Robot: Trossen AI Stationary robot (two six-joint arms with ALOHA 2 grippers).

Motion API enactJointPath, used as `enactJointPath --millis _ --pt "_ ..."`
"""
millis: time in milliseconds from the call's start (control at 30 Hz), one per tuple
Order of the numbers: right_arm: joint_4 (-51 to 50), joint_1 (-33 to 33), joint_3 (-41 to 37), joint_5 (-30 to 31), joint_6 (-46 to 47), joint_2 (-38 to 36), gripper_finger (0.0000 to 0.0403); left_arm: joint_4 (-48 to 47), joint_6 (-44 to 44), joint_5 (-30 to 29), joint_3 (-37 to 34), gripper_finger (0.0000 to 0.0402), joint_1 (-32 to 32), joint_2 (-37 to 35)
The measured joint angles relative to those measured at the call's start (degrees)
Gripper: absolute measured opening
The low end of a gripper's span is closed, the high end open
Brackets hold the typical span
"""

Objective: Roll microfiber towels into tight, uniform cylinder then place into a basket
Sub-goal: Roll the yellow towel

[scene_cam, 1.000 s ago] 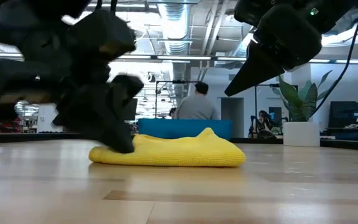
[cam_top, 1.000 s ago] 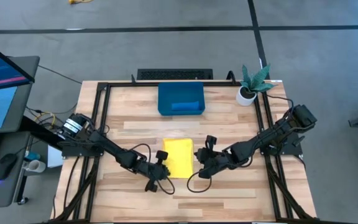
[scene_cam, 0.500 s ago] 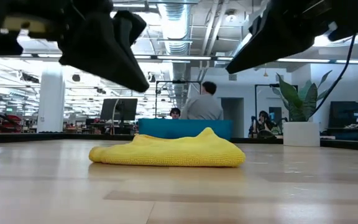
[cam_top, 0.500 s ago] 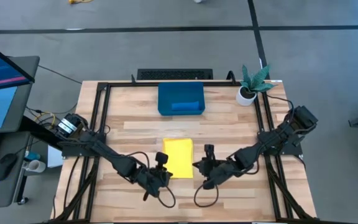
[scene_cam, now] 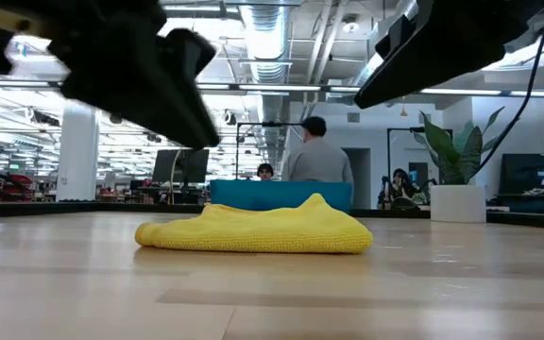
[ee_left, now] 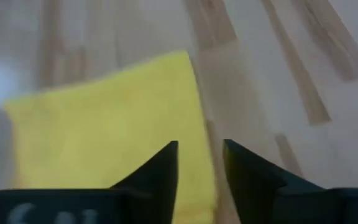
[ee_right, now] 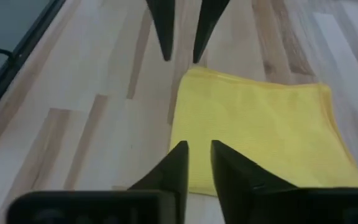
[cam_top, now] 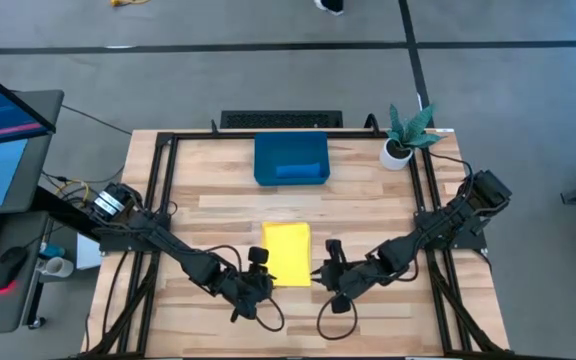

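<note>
High view first: your left pincer (cam_top: 260,268) and right pincer (cam_top: 326,262) hover on either side of the near end of the folded bright yellow microfiber towel (cam_top: 287,253), both spread a little and holding nothing. The towel lies flat mid-surface on the light wooden surface (cam_top: 368,205), long axis running away from you. It looks soft, light and floppy, so I'd pinch the near edge at both corners. Beyond it sits the shallow dark-blue plastic basket (cam_top: 290,159), a blue towel (cam_top: 298,172) inside.
</note>
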Motion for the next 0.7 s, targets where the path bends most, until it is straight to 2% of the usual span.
enactJointPath --millis 167,333,567,700 --pt "0.5 -0.1 0.0 -0.2 -0.2 0.0 0.0139 -3.4 -4.7 5.6 0.0 0.0166 0.2 0.1" --pt "1.8 -0.1 -0.3 -1.6 -3.4 0.8 0.018 -3.2 -3.3 3.7 -1.2 0.0178 -0.1 0.1" --pt "8.3 -0.1 -0.2 -3.4 -13.2 8.3 0.0196 4.4 -1.6 2.1 -6.9 0.0178 0.9 0.1" --pt "8.3 -0.8 1.2 -3.6 -13.5 11.8 0.0196 8.6 -0.9 3.4 -9.1 0.0178 1.1 0.1"
